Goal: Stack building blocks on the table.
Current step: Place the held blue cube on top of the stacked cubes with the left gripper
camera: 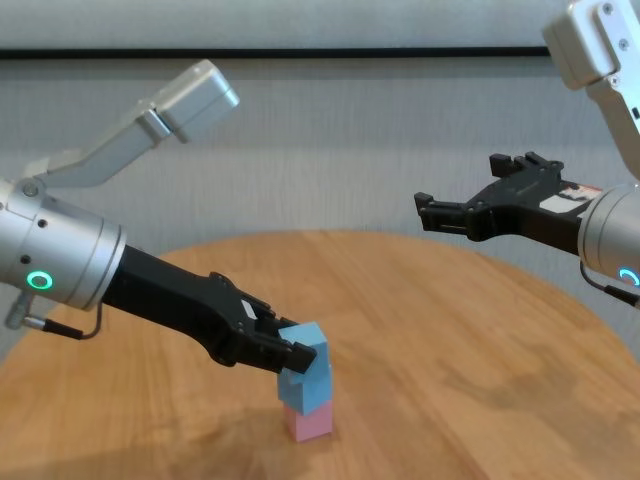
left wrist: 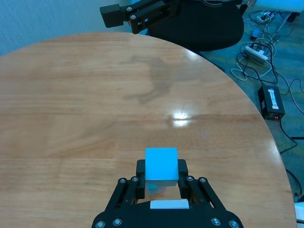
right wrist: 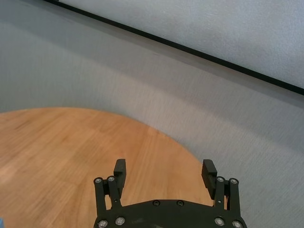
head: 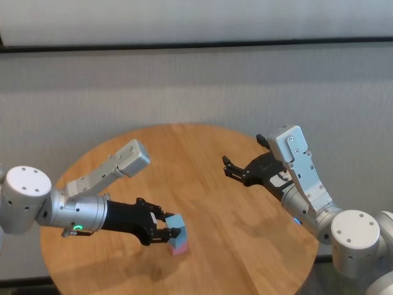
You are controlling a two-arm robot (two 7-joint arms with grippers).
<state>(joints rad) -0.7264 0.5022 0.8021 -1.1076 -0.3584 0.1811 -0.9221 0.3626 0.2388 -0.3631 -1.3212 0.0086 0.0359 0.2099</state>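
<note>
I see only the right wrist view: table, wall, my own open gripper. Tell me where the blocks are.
Observer: In one stack on the near left of the table, with the pink block at the bottom and a blue block on it.
Operator: Report the left gripper.
Observer: The left gripper is shut on the top blue block, which sits at the top of the stack, slightly tilted.
Operator: Place my gripper against that stack.
Observer: The right gripper hangs above the table's far right, well apart from the stack.
</note>
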